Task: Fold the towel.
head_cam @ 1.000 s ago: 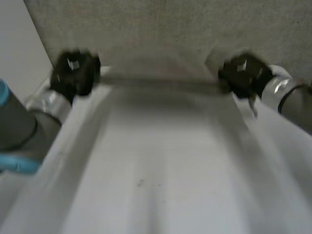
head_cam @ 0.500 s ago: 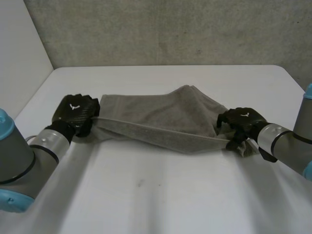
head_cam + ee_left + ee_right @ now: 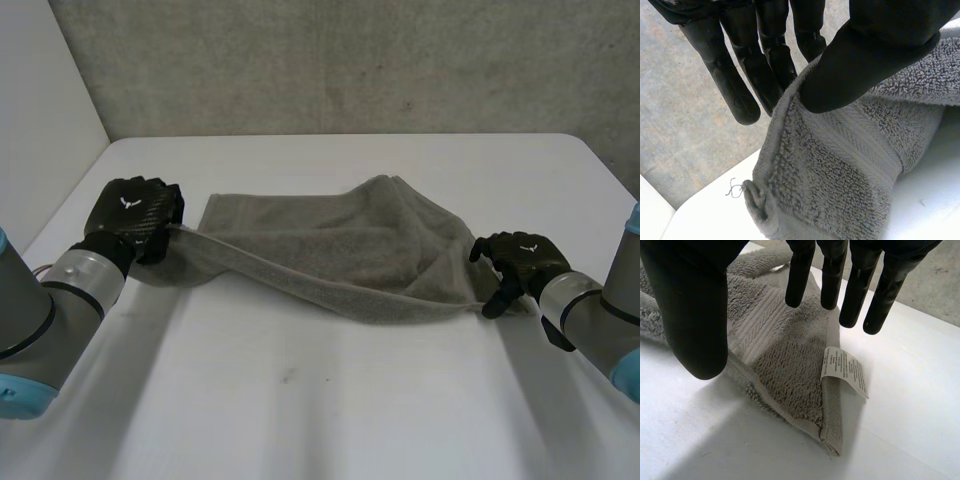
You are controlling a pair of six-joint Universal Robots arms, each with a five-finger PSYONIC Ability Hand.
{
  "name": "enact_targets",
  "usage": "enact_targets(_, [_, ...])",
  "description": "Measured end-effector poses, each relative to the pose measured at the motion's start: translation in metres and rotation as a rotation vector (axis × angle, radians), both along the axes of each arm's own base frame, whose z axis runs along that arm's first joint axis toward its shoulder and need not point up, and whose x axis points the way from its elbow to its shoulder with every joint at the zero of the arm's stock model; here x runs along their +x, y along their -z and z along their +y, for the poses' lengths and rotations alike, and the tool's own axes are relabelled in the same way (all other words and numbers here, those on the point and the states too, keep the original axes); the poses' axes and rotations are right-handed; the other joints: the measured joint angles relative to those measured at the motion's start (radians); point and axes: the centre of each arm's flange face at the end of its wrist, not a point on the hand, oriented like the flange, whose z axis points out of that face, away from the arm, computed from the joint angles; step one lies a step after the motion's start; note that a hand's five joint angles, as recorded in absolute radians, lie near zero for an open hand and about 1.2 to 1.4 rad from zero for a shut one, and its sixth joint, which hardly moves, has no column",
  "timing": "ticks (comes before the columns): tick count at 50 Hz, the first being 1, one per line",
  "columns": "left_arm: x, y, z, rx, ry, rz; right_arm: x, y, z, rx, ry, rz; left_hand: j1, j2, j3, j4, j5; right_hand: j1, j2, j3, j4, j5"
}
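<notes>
On the white table [image 3: 330, 420]: grey towel [image 3: 320, 250] lies rumpled between both hands | left hand [image 3: 135, 212] pinches one corner, thumb against fingers | right hand [image 3: 520, 260] spread loose over the opposite corner beside its white label [image 3: 845, 371]

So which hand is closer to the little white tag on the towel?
Right. The right hand is open just above the tag, at that corner of the towel. The left hand pinches the opposite end.
</notes>
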Motion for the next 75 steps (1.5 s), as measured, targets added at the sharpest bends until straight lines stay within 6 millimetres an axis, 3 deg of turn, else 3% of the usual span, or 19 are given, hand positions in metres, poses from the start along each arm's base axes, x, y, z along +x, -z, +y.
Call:
enact_targets(12, [0.001, 0.001, 0.000, 0.003, -0.001, -0.001, 0.002, 0.011, -0.004, 0.028, -0.007, -0.001, 0.000, 0.000, 0.000, 0.000, 0.000, 0.176, 0.152, 0.150, 0.153, 0.149])
enact_targets(22, [0.003, 0.000, -0.003, -0.002, -0.008, -0.001, 0.002, 0.011, -0.007, 0.026, -0.012, 0.000, 0.000, 0.000, 0.000, 0.000, 0.000, 0.651, 0.574, 0.564, 0.566, 0.562])
enact_targets(24, [0.003, -0.001, -0.004, -0.005, -0.011, -0.001, 0.003, 0.006, -0.010, 0.008, -0.014, -0.004, 0.000, 0.000, 0.000, 0.000, 0.000, 0.808, 0.707, 0.703, 0.706, 0.701])
enact_targets(26, [0.003, -0.001, -0.004, -0.006, -0.011, -0.001, 0.003, 0.001, -0.012, -0.007, -0.014, -0.008, 0.000, 0.000, 0.000, 0.000, 0.000, 0.819, 0.717, 0.717, 0.718, 0.714])
enact_targets(32, [0.001, -0.004, -0.003, -0.012, -0.001, 0.000, 0.006, -0.033, -0.021, -0.111, -0.036, -0.034, 0.000, 0.000, 0.000, 0.000, 0.000, 0.864, 0.762, 0.760, 0.764, 0.756])
enact_targets(37, [-0.002, -0.011, 0.001, -0.017, 0.011, 0.001, 0.008, -0.087, -0.023, -0.261, -0.070, -0.057, 0.000, 0.000, 0.000, 0.000, 0.000, 0.868, 0.766, 0.763, 0.768, 0.762])
enact_targets(40, [-0.002, -0.013, 0.003, -0.014, 0.013, 0.001, 0.009, -0.099, -0.021, -0.276, -0.080, -0.059, 0.000, 0.000, 0.000, 0.000, 0.000, 0.868, 0.766, 0.764, 0.768, 0.762])
enact_targets(44, [-0.002, -0.012, 0.005, -0.004, 0.014, -0.001, 0.012, -0.085, -0.018, -0.183, -0.099, -0.027, 0.000, 0.000, 0.000, 0.000, 0.000, 0.870, 0.766, 0.764, 0.769, 0.763])
enact_targets(48, [-0.002, -0.008, 0.005, 0.011, 0.013, -0.003, 0.016, -0.053, -0.013, -0.055, -0.136, 0.056, 0.000, 0.000, 0.000, 0.000, 0.000, 0.821, 0.722, 0.721, 0.723, 0.731])
enact_targets(50, [-0.001, -0.007, 0.005, 0.014, 0.012, -0.004, 0.016, -0.044, -0.012, -0.026, -0.147, 0.078, 0.000, 0.000, 0.000, 0.000, 0.000, 0.744, 0.655, 0.665, 0.667, 0.681])
enact_targets(53, [0.000, -0.005, 0.003, 0.019, 0.009, -0.005, 0.016, -0.027, -0.010, 0.028, -0.162, 0.117, 0.000, 0.000, 0.000, 0.000, 0.000, 0.451, 0.410, 0.409, 0.412, 0.422])
enact_targets(65, [0.003, -0.004, 0.000, 0.021, -0.002, -0.005, 0.013, -0.020, -0.007, 0.064, -0.145, 0.107, 0.000, 0.000, 0.000, 0.000, 0.000, 0.094, 0.093, 0.090, 0.093, 0.099])
enact_targets(70, [0.003, -0.004, 0.000, 0.022, -0.002, -0.005, 0.009, -0.018, -0.007, 0.072, -0.135, 0.104, 0.000, 0.000, 0.000, 0.000, -0.001, 0.114, 0.098, 0.099, 0.101, 0.104])
enact_targets(75, [0.003, -0.004, 0.000, 0.022, -0.003, -0.005, 0.004, -0.013, -0.011, 0.073, -0.121, 0.103, 0.000, 0.000, 0.000, 0.000, 0.000, 0.335, 0.298, 0.287, 0.289, 0.287])
